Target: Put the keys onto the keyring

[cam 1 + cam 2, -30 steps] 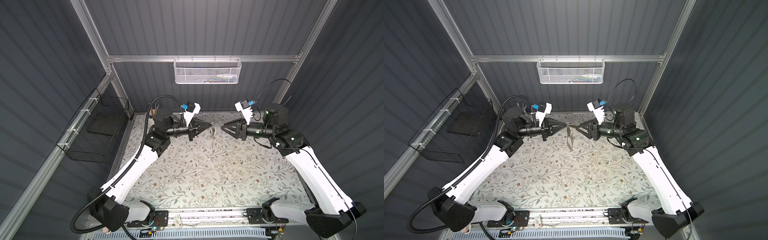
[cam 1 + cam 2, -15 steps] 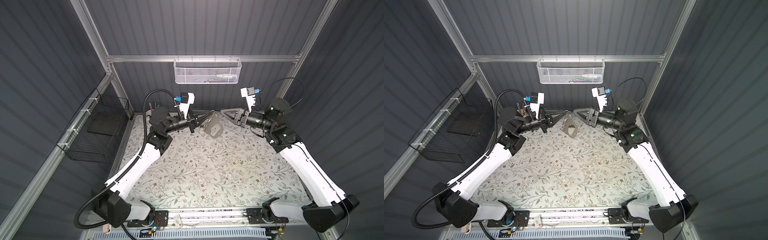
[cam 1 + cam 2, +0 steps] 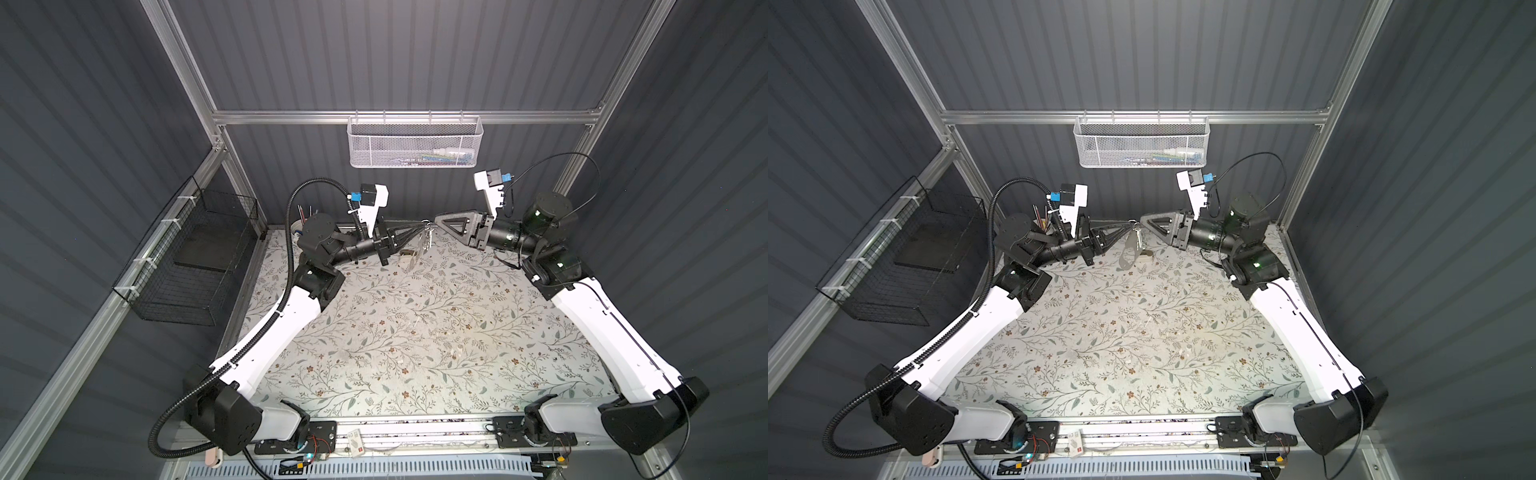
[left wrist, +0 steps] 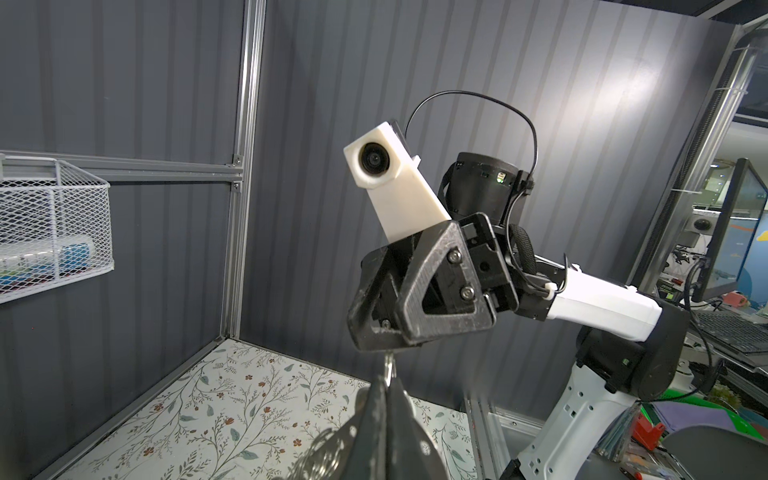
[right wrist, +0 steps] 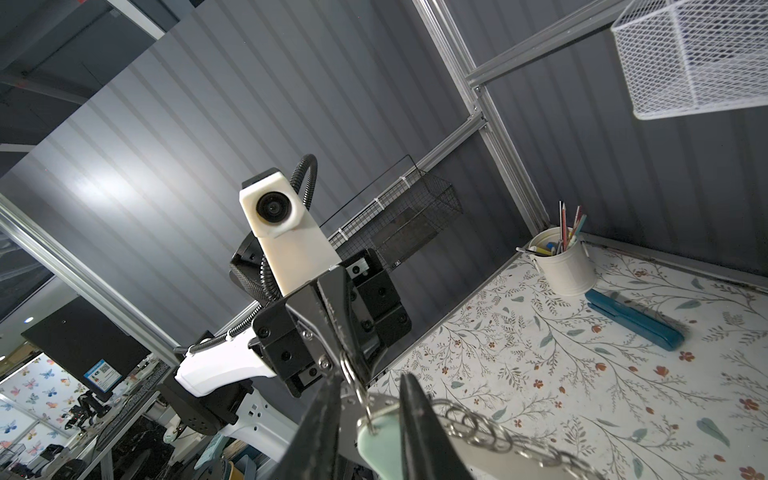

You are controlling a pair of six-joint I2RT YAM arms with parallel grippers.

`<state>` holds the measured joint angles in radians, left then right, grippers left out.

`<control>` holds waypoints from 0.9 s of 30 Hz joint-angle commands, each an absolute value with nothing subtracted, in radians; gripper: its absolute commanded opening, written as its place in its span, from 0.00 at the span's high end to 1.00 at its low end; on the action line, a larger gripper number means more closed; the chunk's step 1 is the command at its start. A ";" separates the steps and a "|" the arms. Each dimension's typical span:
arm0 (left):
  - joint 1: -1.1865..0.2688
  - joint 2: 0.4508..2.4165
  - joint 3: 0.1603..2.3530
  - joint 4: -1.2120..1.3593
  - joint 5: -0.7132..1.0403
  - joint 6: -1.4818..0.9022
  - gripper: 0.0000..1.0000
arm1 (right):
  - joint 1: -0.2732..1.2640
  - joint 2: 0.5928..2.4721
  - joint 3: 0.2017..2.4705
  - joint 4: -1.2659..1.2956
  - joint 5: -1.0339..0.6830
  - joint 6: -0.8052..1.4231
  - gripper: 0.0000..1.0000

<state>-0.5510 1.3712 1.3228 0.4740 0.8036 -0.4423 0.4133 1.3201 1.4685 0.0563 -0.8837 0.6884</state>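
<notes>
Black left fingers: pressed fully together and pinching a silver wire ring of the keyring. They are held high over the far end of the surface, with the tips pointing at the other arm.
Black right fingers: a narrow gap stands between them, and the tips meet the left ones. The mint-green tag of the keys lies in that gap. Whether they pinch it I cannot tell.
Keyring: the grey fob hangs in the air below the left tips in both top views. The right wrist view shows a row of small rings along its edge.
Keys: the tag sits up at the meeting tips, against the fob. The brass blade cannot be made out.
Surface: pale floral mat.
Room: dark ribbed walls on three sides with an aluminium frame. A black wire basket hangs on the left wall and a white mesh basket on the back rail.
Far edge: a white pot of pencils stands in the left corner with a teal case just beside it. A tan-and-white lump lies near the hanging fob.
Open room: a wide stretch of mat runs between the two arms toward the near rail.
</notes>
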 commanded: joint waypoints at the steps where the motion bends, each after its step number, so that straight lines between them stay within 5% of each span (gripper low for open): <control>1: -0.557 1.373 1.354 0.510 0.802 -0.454 1.00 | 0.416 1.308 1.480 0.077 -0.911 0.686 0.73; 19: -0.557 1.376 1.360 0.506 0.810 -0.457 1.00 | 0.429 1.326 1.493 0.035 -0.918 0.669 0.79; 27: -0.557 1.371 1.357 0.504 0.808 -0.455 1.00 | 0.430 1.325 1.489 0.028 -0.916 0.665 0.92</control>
